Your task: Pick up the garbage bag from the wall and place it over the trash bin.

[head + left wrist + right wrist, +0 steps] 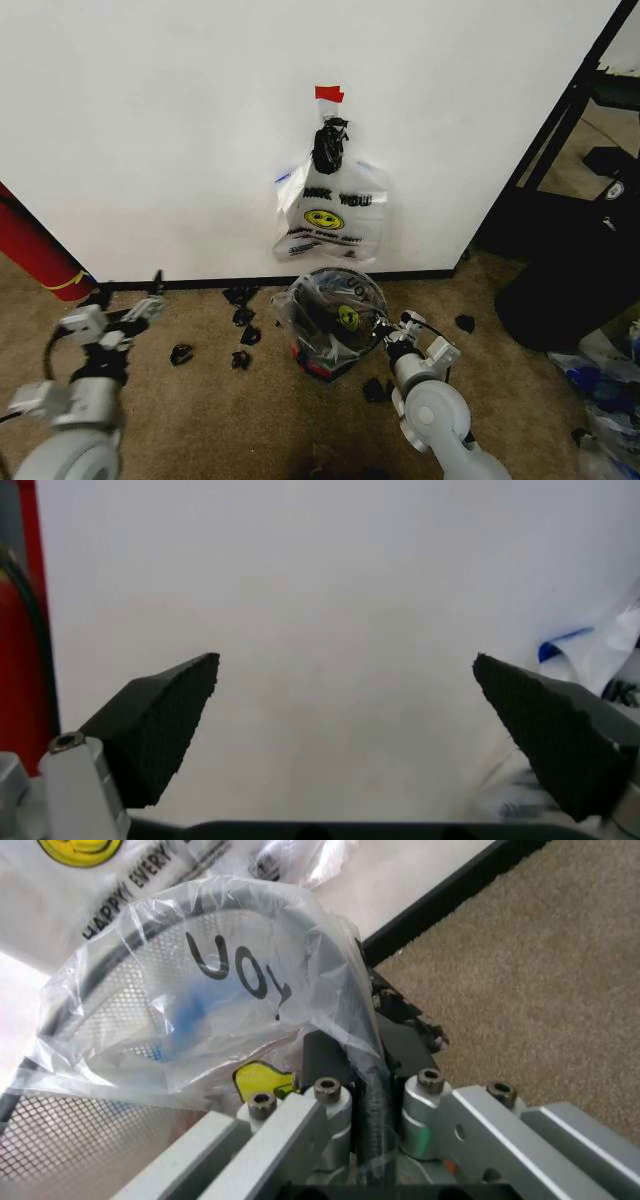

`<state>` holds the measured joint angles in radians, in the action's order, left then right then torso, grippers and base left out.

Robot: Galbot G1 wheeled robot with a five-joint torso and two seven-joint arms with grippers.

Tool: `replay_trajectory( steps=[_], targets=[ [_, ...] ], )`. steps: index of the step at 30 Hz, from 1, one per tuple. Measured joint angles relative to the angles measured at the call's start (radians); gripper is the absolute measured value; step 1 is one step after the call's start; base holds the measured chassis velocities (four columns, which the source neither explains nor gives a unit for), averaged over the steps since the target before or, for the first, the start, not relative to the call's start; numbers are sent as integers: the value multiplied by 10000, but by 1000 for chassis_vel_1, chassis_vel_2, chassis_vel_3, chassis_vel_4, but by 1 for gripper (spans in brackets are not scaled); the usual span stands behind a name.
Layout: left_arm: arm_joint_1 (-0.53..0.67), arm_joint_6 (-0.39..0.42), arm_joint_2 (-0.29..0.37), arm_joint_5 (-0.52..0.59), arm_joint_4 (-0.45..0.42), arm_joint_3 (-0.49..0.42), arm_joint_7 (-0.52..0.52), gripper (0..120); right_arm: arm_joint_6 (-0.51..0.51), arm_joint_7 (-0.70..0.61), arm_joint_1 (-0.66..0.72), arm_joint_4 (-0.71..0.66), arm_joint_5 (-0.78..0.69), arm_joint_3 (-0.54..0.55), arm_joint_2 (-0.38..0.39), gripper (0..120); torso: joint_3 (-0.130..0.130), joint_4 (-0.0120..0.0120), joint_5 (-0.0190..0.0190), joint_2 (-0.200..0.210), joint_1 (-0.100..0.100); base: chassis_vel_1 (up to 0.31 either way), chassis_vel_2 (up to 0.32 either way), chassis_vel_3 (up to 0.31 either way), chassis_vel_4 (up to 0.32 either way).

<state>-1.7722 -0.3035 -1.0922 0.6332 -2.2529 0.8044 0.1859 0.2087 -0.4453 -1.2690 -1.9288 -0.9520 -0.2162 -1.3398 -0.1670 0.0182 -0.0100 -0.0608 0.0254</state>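
Draping the trash bin (pixel 335 345), garbage bag (pixel 340 305) looks crumpled, translucent.

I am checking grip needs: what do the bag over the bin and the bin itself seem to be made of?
The bag looks like thin, glossy translucent plastic film: it wrinkles and the bin shows through. The bin seems to be black metal mesh, with a fine grid and a round rim wire, though coated plastic is possible.

garbage bag (pixel 331 215) apparently printed "THANK YOU"
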Motion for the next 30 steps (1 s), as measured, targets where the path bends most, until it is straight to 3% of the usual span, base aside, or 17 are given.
replay_trajectory(
  steps=[5,9,30],
  targets=[
    [-203,-833,-705,-1413,198,-159,-291,100,46,69,117,111,12,72,-54,0,0,0,-2,0,1,0,0,0,0],
    [-345,-1158,-941,-1838,277,-346,-362,100,80,85,183,218,11,128,-111,0,-1,-1,-2,0,1,0,0,0,0],
    [-215,-1015,-855,-1508,287,-652,-264,100,157,543,162,1020,261,153,-403,2,-2,-1,-1,2,1,0,0,0,0]
  ],
)
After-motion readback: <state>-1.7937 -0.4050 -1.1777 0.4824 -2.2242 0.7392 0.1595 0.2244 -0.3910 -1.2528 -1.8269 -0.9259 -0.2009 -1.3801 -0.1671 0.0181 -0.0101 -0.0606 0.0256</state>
